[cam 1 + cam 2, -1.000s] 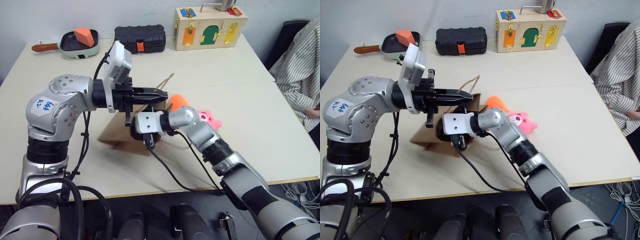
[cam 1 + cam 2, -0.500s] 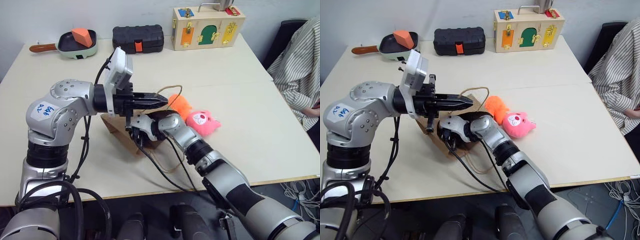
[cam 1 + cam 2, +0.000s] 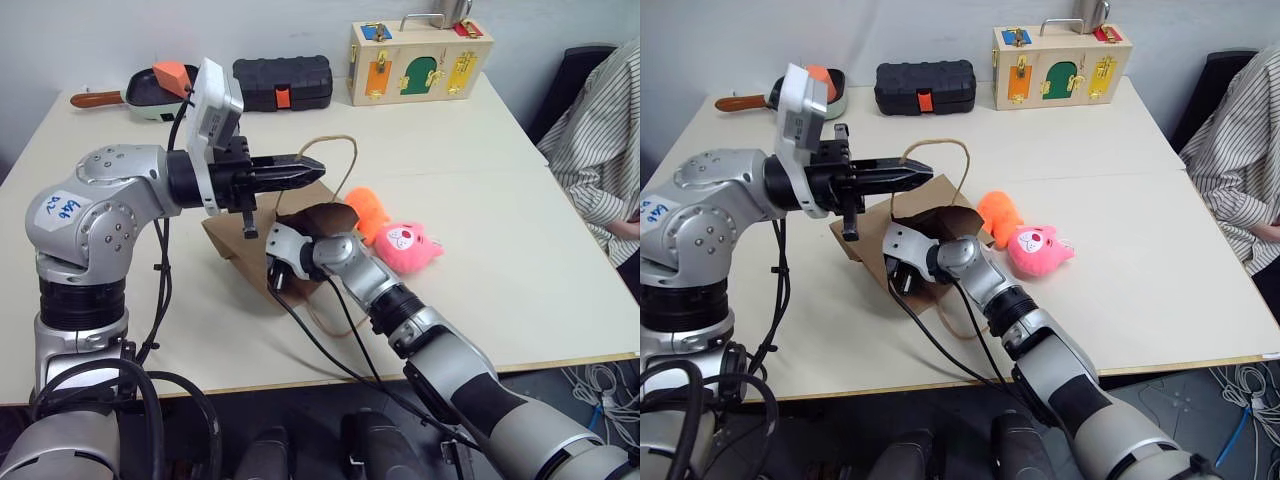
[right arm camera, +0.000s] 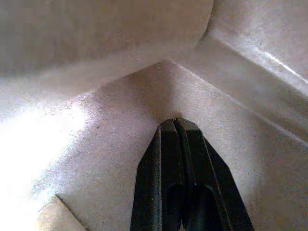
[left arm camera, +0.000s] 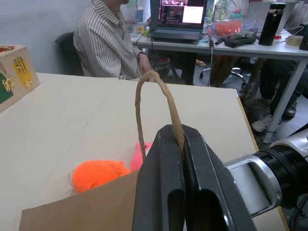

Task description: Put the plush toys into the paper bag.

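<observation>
It was a robotics lab in a shared office. A plain beige worktable [image 3: 480, 170] held test props: a wooden latch-and-lock board [image 3: 420, 58], a black plastic case [image 3: 282, 80], a toy frying pan [image 3: 150, 90]. Beyond it stood desks with an open laptop [image 5: 180, 19], office chairs and a seated person in a striped shirt [image 5: 113, 41].

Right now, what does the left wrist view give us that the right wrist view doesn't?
Left wrist view: the left gripper shut on the paper bag's twine handle, with the orange plush toy, a sliver of the pink plush toy, the table and a seated person beyond.

Right wrist view: the right gripper, shut, against the bag's inner walls.

Both: brown paper of the paper bag and a closed gripper.
</observation>
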`<state>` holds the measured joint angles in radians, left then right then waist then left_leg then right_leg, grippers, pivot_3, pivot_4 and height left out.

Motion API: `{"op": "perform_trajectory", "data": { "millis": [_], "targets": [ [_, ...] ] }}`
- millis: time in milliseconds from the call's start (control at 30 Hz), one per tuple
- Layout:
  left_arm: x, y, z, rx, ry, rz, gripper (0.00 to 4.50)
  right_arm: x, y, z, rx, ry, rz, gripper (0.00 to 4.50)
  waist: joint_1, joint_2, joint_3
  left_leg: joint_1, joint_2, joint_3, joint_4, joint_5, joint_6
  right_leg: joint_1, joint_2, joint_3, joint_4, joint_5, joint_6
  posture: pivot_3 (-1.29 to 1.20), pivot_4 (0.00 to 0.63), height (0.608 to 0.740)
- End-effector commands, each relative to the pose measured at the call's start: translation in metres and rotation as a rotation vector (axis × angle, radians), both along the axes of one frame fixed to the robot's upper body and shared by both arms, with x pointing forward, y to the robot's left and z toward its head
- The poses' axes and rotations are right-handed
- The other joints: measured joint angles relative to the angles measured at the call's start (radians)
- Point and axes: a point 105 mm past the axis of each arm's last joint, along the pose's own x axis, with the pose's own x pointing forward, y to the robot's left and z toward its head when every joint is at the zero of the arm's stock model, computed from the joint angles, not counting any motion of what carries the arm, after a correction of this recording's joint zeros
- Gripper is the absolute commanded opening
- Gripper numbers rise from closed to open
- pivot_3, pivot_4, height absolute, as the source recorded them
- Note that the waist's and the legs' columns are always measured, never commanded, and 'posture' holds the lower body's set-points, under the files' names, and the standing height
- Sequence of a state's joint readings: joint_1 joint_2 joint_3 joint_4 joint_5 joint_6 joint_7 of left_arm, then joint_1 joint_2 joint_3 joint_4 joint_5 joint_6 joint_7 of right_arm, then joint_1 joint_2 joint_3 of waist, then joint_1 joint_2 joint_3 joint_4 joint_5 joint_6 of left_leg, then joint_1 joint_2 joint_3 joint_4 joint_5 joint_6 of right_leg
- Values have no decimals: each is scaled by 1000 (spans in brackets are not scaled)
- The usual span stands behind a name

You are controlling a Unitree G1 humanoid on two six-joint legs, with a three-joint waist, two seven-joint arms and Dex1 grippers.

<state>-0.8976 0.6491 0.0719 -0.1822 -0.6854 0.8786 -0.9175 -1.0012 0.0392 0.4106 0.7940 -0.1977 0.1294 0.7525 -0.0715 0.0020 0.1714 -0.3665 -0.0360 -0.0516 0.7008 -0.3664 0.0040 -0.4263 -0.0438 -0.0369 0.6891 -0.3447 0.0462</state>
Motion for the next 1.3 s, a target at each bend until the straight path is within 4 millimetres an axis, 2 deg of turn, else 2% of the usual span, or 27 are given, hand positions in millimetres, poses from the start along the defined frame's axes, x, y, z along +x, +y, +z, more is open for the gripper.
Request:
{"op": "perform_trajectory", "data": {
  "millis": [33, 200, 267, 333, 467, 633, 900, 967, 1067, 1167, 1233, 1300],
  "targets": [
    [-10, -2, 16, -10, -63, -40, 0, 1, -25, -37, -119, 79, -63, 38, 2, 0, 0, 0, 0, 0, 0, 0, 0, 0, 0, 0, 0, 0, 0, 0, 150, 740],
    [-9, -7, -1, 35, -55, -49, 0, 3, -28, -25, -77, 43, -74, 38, 16, 0, 0, 0, -1, -1, 0, 0, 0, 0, 0, 2, 0, 0, 0, 0, 150, 740],
    [-4, -7, -5, 40, -57, -27, 0, -3, -24, -4, 2, 1, -28, 38, 18, 0, 0, -1, -1, -2, 0, 0, 0, 0, 0, 2, 0, 0, 0, 0, 150, 740],
    [1, -6, -9, 43, -59, -8, 0, -13, -22, 26, 136, -30, 5, 38, 19, 0, 0, -2, -2, -3, 0, 0, 0, 0, 0, 3, 0, 0, 0, 0, 150, 740],
    [6, -4, -14, 51, -64, 3, 0, -40, -35, 58, 217, -67, 83, 38, 16, 0, 0, -4, -2, -4, -1, 0, 0, -3, 1, 4, -1, 0, 0, 0, 150, 740],
    [12, 0, -16, 59, -67, 14, 0, -55, -78, 84, 267, -76, 9, 38, 17, 0, 0, -4, -2, -4, -2, 0, 0, -3, 2, 5, -2, 0, 0, 0, 150, 740],
    [15, 17, -18, 110, -82, 48, 0, -80, -152, 104, 325, -28, -119, 38, 42, -1, 0, -5, -2, -3, -3, 0, 0, -2, 3, 9, -8, 0, 0, 0, 150, 740],
    [15, 21, -17, 111, -77, 55, 0, -79, -171, 114, 347, -20, -171, 38, 44, -1, 0, -5, -2, -3, -3, 0, 0, -2, 3, 9, -9, 0, 0, 0, 150, 740],
    [11, 23, -21, 122, -68, 48, 0, -54, -200, 127, 373, -39, -330, 650, 43, -1, 0, -5, -2, -3, -3, 0, 1, -2, 3, 11, -10, 0, 0, 0, 150, 740],
    [12, 21, -28, 133, -63, 51, 0, -19, -220, 119, 293, -76, -465, 1642, 44, -1, 0, -4, -2, -1, -3, 0, 1, -2, 3, 12, -10, 0, 0, 0, 150, 740],
    [13, 20, -31, 132, -60, 57, 0, 1, -224, 111, 262, -75, -515, 2347, 43, -1, 1, -4, -2, 0, -3, 0, 1, -2, 3, 13, -10, 0, 0, 0, 150, 740],
    [14, 19, -32, 130, -60, 56, 0, 18, -219, 105, 269, -49, -542, 3041, 41, -1, 1, -4, -2, 2, -4, 1, 2, -3, 3, 14, -9, 0, 0, 0, 150, 740]
  ]
}}
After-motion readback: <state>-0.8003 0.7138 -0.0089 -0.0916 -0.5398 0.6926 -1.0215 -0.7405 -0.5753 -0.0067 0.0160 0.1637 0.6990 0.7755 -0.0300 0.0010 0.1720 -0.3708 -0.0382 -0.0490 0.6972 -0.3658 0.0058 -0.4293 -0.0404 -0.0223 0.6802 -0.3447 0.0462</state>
